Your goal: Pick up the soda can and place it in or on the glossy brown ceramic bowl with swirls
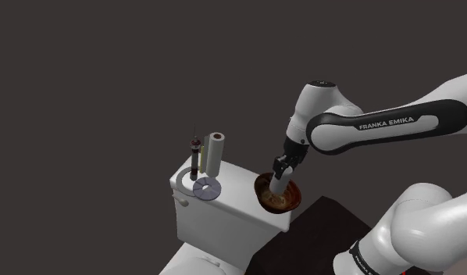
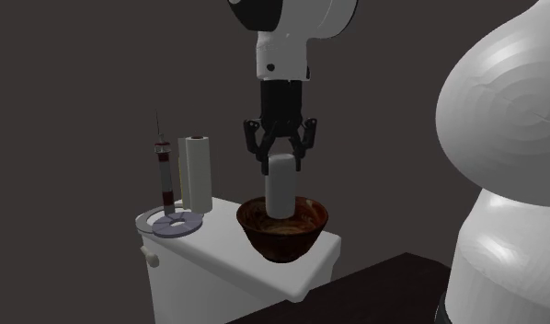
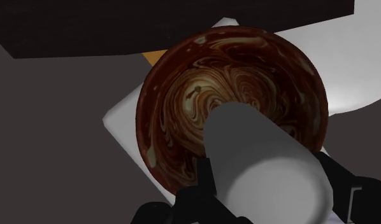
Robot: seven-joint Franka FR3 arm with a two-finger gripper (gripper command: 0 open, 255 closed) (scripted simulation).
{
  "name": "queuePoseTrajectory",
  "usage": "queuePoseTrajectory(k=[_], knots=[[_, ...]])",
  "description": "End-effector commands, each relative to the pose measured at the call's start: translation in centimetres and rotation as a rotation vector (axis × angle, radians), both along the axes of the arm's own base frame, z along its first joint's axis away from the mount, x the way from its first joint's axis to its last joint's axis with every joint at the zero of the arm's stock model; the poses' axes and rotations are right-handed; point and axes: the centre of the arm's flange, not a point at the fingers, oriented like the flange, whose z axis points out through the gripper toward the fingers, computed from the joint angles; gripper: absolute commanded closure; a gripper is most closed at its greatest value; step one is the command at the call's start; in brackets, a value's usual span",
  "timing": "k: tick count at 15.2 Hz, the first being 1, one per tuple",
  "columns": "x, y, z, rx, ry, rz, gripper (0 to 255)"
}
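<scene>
White can (image 2: 280, 184) upright, jaws clasping top, base inside glossy brown swirled bowl (image 2: 284, 241).

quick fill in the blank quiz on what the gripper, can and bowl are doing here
1. The all-black two-finger gripper is ___ on the plain white cylindrical can.
2. The can's lower end reaches inside the glossy ___ swirled bowl.
3. The bowl rests on a white ___ tank.
4. In the second exterior view, the white paper roll stands to the bowl's ___.

Missing words: shut; brown; toilet; left.
</scene>
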Motion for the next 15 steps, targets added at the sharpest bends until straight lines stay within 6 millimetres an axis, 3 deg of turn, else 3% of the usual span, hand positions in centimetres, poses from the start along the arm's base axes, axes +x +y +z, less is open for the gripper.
queuePoseTrajectory(k=[1, 2, 7, 11, 15], knots=[[0.0, 0.0, 0.0, 0.0, 0.0, 0.0, 255], [0.0, 0.0, 0.0, 0.0, 0.0, 0.0, 0], [0.0, 0.0, 0.0, 0.0, 0.0, 0.0, 0], [0.0, 0.0, 5.0, 0.0, 0.0, 0.0, 0], [0.0, 0.0, 5.0, 0.0, 0.0, 0.0, 0]])
